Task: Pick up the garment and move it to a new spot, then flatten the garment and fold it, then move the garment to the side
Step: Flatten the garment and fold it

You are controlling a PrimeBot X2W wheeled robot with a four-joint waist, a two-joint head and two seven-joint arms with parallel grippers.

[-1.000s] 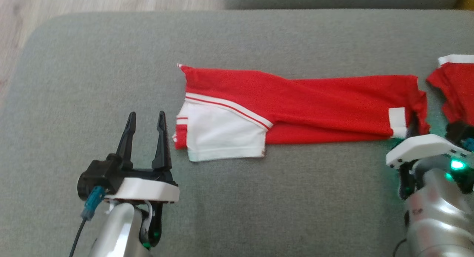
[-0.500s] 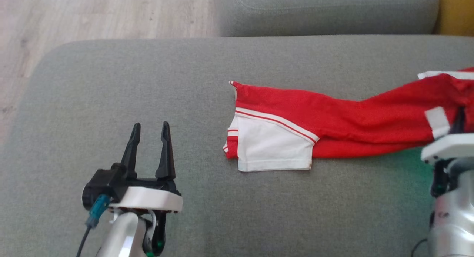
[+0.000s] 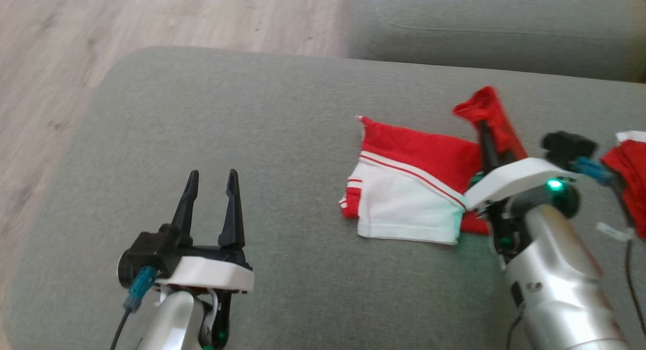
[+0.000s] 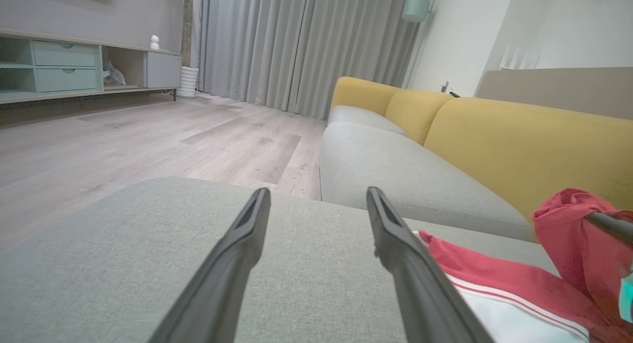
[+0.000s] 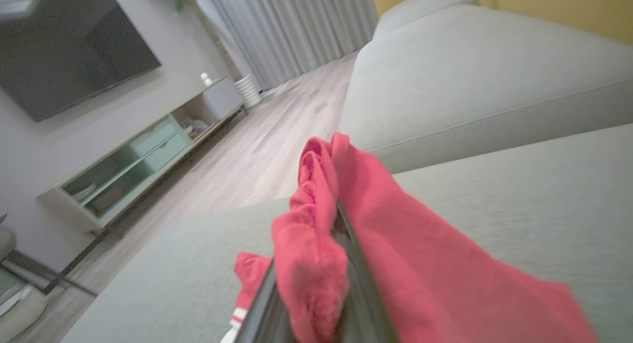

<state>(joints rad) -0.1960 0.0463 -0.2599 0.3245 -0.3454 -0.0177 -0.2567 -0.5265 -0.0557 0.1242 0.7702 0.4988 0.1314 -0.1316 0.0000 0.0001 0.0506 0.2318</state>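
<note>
Right gripper (image 3: 485,125) pinching red-and-white shirt (image 3: 419,153) end, tips buried in cloth; left gripper (image 3: 212,174) spread, empty, shirt to its right

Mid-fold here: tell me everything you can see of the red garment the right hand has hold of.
The garment is soft, knit-looking fabric, red with a white panel edged by white and red stripes. Its left part lies flat on the grey cushion. Its other end is bunched and raised off the cushion, pinched between the shut fingers of the right hand, red cloth draping over both sides of them. The open left hand is apart from it, to its left.
</note>
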